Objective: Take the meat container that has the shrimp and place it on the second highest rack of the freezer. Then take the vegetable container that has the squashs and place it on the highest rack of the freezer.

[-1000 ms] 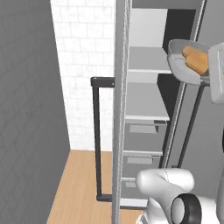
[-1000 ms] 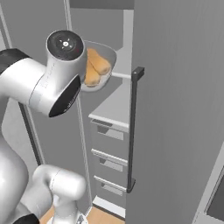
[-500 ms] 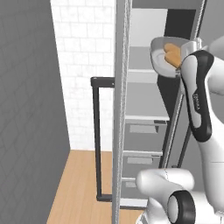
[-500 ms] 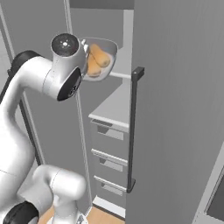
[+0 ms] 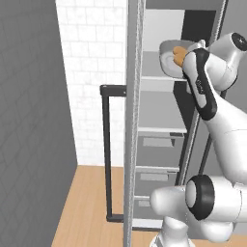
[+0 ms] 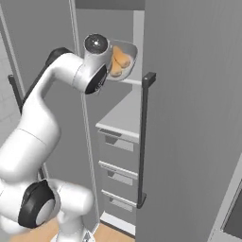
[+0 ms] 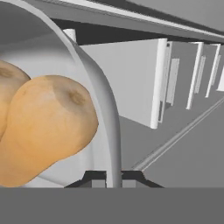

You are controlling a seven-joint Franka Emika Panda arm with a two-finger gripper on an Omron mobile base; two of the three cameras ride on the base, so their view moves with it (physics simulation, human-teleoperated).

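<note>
The rim of the grey rounded shallow vegetable container [image 7: 103,109] is being pinched between the closed jaws of the gripper [image 7: 113,179]. Big tan-orange squashs [image 7: 48,122] are being carried inside it. The tub is being held at the upper pale shelf [image 5: 161,77] of the tall grey freezer [image 6: 189,118].

So the vegetable container [image 6: 128,53] is a shallow grey tub with rounded corners, tipped noticeably rather than level, up at the highest rack of the freezer [image 6: 189,118]. It's got the squashs [image 7: 46,127] in it, big smooth tan-orange lumps taking up most of the room. The freezer itself is a tall narrow grey cabinet, door open, long black bar handle, pale shelves up top and grey drawers lower down.
</note>
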